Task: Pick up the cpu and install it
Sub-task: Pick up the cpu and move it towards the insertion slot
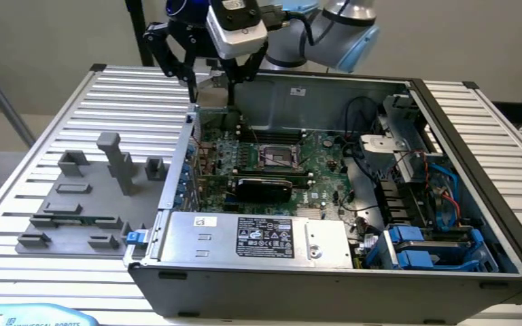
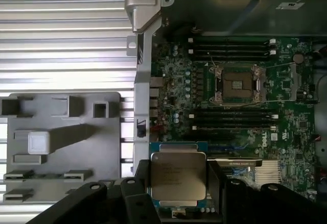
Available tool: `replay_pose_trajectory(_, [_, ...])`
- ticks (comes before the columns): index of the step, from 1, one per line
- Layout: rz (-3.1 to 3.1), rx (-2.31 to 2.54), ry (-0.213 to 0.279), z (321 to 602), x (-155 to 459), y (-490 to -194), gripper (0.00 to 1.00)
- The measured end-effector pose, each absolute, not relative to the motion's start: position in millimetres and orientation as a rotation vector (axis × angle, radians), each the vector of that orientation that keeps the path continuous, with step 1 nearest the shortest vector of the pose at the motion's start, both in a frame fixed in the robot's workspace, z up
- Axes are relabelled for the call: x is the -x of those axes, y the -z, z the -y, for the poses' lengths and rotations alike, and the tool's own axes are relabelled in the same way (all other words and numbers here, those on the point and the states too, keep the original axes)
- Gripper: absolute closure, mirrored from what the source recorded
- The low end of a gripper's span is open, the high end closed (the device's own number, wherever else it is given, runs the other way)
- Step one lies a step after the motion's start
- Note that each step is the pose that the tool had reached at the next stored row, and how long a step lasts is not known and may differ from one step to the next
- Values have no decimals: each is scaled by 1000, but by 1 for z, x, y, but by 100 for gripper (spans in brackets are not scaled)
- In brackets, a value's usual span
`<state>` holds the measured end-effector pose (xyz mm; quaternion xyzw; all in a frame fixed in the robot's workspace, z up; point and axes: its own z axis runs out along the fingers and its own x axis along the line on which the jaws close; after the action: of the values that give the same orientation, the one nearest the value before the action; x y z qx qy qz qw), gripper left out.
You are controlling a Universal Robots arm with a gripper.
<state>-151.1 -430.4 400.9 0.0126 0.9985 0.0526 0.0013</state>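
**Cpu held in the end effector above the open computer case**

The cpu (image 2: 178,178), a small flat square chip with a silvery top and blue-green rim, sat clamped between the dark fingers (image 2: 137,191) of the end effector (image 1: 212,92). One finger pressed on each of two opposite edges, and the metal top faced the wrist camera. The chip was lifted clear of everything below it.

In the exterior view, the end effector hung over the far corner of the computer case (image 1: 334,285), on the exterior view's left, just above the case's rim. The case lay open with its green motherboard (image 1: 315,159) exposed. The processor socket (image 1: 274,155) in the middle of the board stood empty, with its metal frame showing around a bare square. It was nearer the camera than the chip and well apart from it. A silver power supply (image 1: 261,238) with a black label filled the near part of the case.

To the exterior view's left of the case, a grey plastic tray (image 1: 79,197) with raised blocks rested on the ribbed metal tabletop (image 1: 43,136).
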Motion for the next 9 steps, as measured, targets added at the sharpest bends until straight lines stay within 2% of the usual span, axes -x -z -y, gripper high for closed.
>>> replay_pose_trajectory(9, [-3134,-40,-165,417,111,-393,45])
